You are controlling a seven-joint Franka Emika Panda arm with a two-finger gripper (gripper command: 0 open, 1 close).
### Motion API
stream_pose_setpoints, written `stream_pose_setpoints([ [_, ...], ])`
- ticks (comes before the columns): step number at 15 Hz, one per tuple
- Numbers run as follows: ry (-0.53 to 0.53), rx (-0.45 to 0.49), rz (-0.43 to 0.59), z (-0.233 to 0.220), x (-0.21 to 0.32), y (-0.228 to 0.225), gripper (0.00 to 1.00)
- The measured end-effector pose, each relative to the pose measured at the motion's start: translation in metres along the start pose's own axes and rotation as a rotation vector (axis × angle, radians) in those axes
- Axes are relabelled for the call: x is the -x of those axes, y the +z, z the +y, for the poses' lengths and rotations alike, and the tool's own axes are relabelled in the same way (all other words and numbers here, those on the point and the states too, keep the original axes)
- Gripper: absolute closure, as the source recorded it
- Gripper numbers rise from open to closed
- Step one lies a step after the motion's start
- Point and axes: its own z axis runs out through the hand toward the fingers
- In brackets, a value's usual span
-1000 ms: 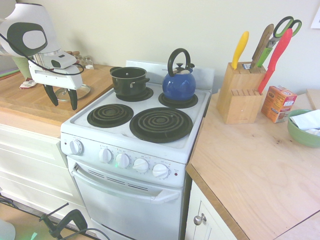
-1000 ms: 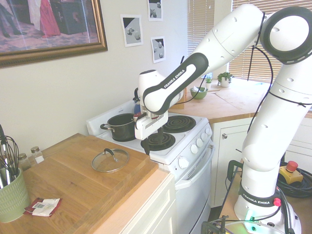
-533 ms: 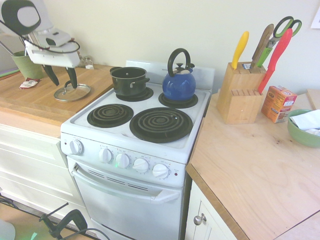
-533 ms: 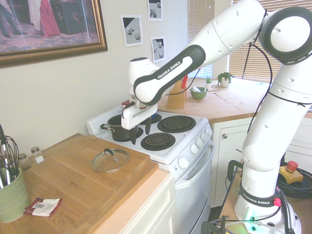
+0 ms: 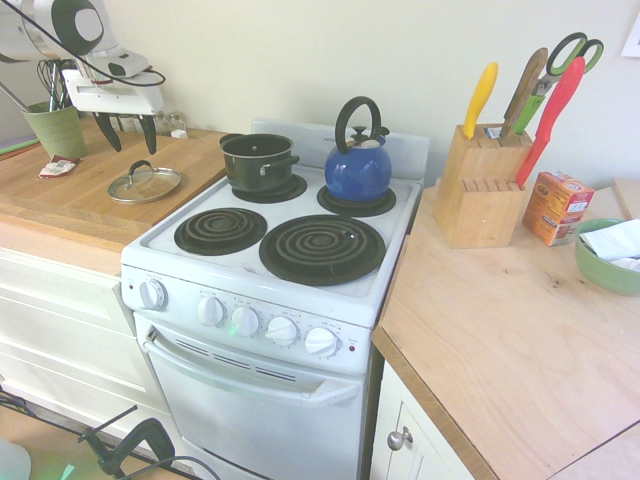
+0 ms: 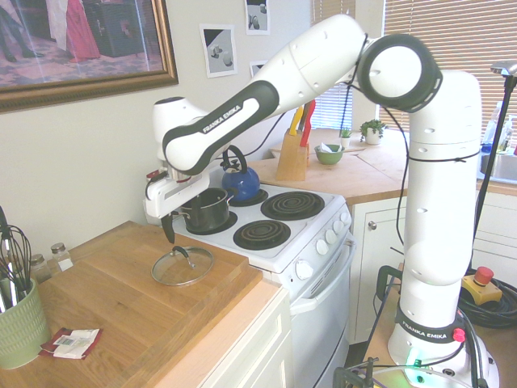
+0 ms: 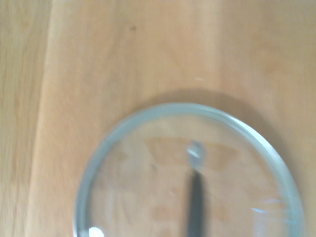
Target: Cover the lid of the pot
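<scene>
Now that the arm has swung off the stove to the wooden counter [image 6: 121, 299], the gripper [image 5: 125, 132], fingers spread and empty, hovers above the lid [image 5: 145, 183], which lies flat there, left of the uncovered pot [image 5: 258, 160]; grasping looks next

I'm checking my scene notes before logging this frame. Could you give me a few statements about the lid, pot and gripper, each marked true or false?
1. The lid lies flat on the wooden counter. True.
2. The pot is already covered. False: it stands open on a rear burner.
3. The gripper is shut on the lid's handle. False: it hangs open above the lid, holding nothing.
4. The blue kettle stands beside the pot on the stove. True.
5. The front burners hold pans. False: both are bare.
</scene>
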Motion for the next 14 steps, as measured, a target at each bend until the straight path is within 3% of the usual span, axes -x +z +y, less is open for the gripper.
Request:
stream_pose_setpoints([
  [4,0.076,0.050,-0.016,-0.016,-0.010,0.036,0.00],
  [5,0.083,0.063,-0.021,-0.014,-0.013,0.039,1.00],
  [14,0.098,0.093,-0.060,-0.011,-0.012,0.051,1.00],
])
